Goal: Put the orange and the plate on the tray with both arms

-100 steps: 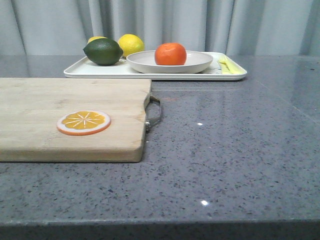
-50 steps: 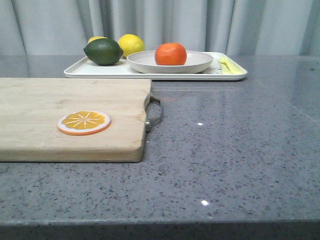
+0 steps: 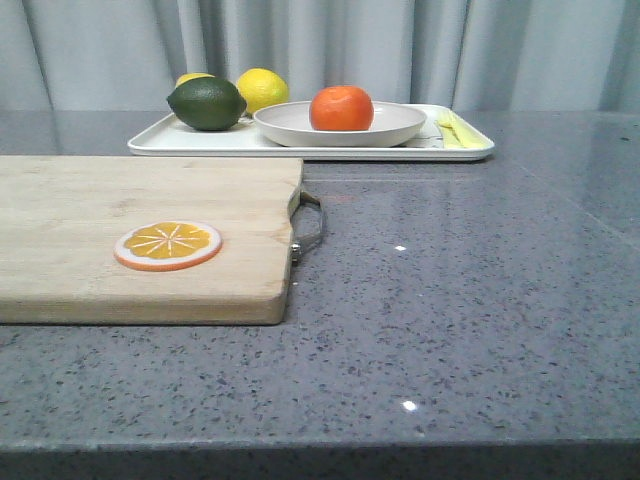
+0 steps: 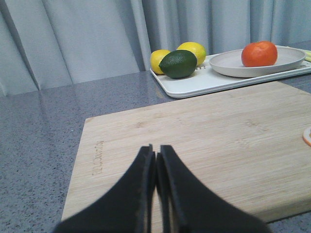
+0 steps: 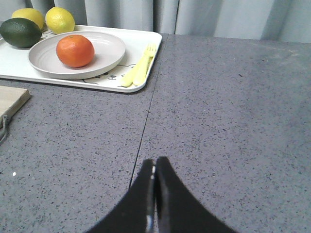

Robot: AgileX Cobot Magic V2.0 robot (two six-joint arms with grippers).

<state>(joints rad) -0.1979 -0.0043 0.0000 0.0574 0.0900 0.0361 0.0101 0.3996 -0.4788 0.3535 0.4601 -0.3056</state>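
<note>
The orange (image 3: 341, 108) sits in the off-white plate (image 3: 395, 128), and the plate rests on the white tray (image 3: 200, 143) at the back of the table. All three also show in the left wrist view, orange (image 4: 259, 53), plate (image 4: 228, 64), tray (image 4: 194, 83), and in the right wrist view, orange (image 5: 75, 50), plate (image 5: 108, 52), tray (image 5: 143, 42). My left gripper (image 4: 155, 149) is shut and empty above the wooden cutting board (image 4: 204, 131). My right gripper (image 5: 155, 161) is shut and empty over bare table. Neither gripper shows in the front view.
A dark green lime (image 3: 206, 102) and two yellow lemons (image 3: 262, 88) lie on the tray's left part. A yellow fork (image 5: 140, 65) lies on its right part. The cutting board (image 3: 140, 235) carries a flat orange slice disc (image 3: 167, 245) and has a metal handle (image 3: 310, 228).
</note>
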